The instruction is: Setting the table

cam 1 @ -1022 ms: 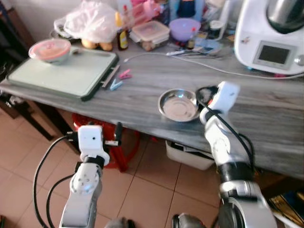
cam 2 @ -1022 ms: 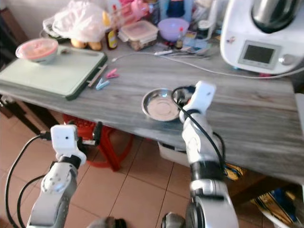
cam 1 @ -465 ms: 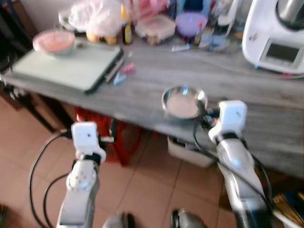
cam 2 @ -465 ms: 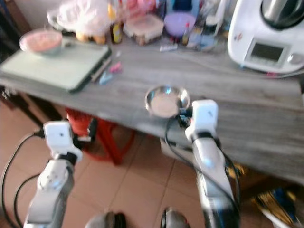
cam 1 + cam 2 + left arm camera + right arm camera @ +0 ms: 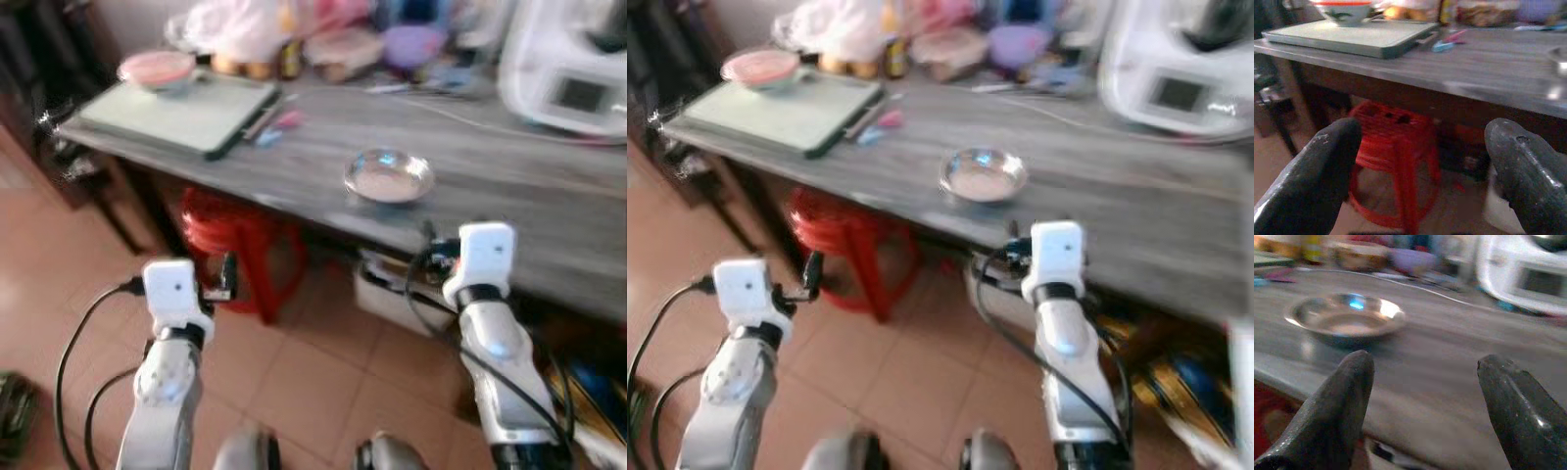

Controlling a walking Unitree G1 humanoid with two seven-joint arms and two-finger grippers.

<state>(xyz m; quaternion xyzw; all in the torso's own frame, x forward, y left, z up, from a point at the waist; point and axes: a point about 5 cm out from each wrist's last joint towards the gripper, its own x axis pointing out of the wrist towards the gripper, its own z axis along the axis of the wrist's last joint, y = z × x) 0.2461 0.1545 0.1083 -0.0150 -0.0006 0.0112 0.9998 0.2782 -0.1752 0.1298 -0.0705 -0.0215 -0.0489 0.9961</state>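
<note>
— What's on the left?
— The left pincer (image 5: 1420, 161) hangs wide open and empty, below the bench (image 5: 509, 186) edge, facing a red stool (image 5: 1396, 161).
— And the steel dish (image 5: 388, 175)?
— Mid-bench, near the front edge.
— The right side?
— The right pincer (image 5: 1422, 401) gapes wide, holding nothing, just short of the dish.

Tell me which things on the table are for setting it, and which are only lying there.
For the job: steel dish; pink bowl; green tray.
Lying about: white appliance; clothes pegs; plastic bag; red stool underneath.
</note>
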